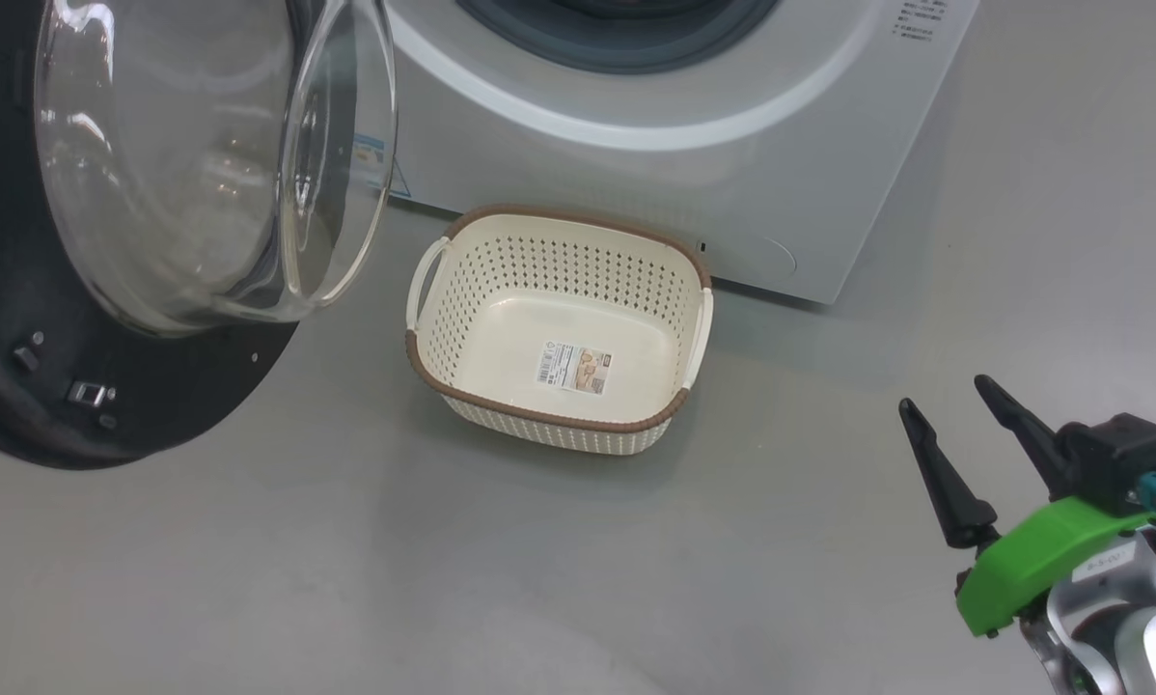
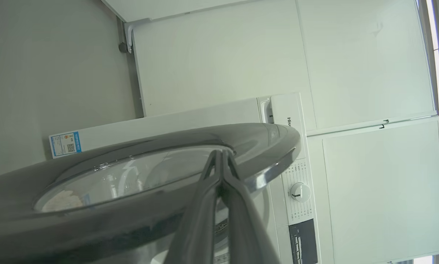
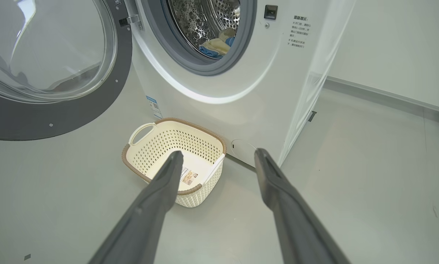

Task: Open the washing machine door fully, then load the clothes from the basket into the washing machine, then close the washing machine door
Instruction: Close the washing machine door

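The washing machine door (image 1: 9, 241) stands swung open at the left, its glass bulge facing the room. My left gripper (image 2: 219, 153) is shut, with its tips on or just over the door's (image 2: 263, 139) glossy black outer rim at the window's edge. The basket (image 1: 539, 270) sits on the floor before the washing machine (image 1: 732, 174) and holds nothing but its label. Pale yellow and blue clothes (image 3: 216, 46) lie inside the steel drum. My right gripper (image 1: 947, 394) hangs open, low and to the right of the basket (image 3: 201, 194), with nothing between its fingers (image 3: 161, 190).
Grey floor (image 1: 346, 560) spreads in front of and to the right of the machine. White wall panels (image 2: 369, 66) stand behind the machine, whose control knob (image 2: 300, 192) shows in the left wrist view. A skirting line (image 3: 388, 95) runs along the wall on the right.
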Robot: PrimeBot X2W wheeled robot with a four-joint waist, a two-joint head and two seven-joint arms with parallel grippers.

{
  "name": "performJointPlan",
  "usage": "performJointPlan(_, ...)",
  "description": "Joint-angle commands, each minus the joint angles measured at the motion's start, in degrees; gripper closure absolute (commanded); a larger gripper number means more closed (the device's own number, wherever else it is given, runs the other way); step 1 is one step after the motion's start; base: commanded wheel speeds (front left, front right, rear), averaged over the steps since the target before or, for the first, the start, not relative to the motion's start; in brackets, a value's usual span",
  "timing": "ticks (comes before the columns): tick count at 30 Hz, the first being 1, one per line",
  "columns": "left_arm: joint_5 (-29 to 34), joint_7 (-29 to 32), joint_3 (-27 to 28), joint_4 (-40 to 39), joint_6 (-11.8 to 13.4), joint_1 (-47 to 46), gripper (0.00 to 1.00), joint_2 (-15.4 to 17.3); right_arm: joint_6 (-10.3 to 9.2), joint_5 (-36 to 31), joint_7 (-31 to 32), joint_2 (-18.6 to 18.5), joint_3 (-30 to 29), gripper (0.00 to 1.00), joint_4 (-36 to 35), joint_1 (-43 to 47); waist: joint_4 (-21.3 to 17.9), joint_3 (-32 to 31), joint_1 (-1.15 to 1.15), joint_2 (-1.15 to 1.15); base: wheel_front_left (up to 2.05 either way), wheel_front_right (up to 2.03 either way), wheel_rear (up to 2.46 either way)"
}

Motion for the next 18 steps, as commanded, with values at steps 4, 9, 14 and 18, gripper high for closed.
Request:
performJointPlan(4,0.70,2.95,1.82,-3.53,-0.40,-0.67,1.00,0.39,0.57,0.05,-0.45,-0.56,0.98,0.00,-1.43,-2.37,-0.36,-0.18,0.00,0.00,0.00,0.00,0.00)
performJointPlan(9,0.97,4.75,2.38,-4.95,-0.40,-0.68,1.00,-0.86,0.57,0.08,-0.69,-0.33,0.93,0.00,-1.24,-2.42,-0.68,-0.04,0.00,0.00,0.00,0.00,0.00)
performJointPlan(14,2.13,6.76,2.74,-6.48,-0.40,-0.35,1.00,-2.13,0.57,0.01,-1.08,0.11,0.61,0.00,-1.01,-2.43,-0.89,0.18,0.00,0.00,0.00,0.00,0.00)
performJointPlan(18,2.82,7.94,2.63,-6.29,-0.40,-0.17,1.00,-3.02,0.57,-0.03,-1.37,0.55,0.60,0.00,-0.56,-2.45,-0.96,0.00,0.00,0.00,0.00,0.00,0.00)
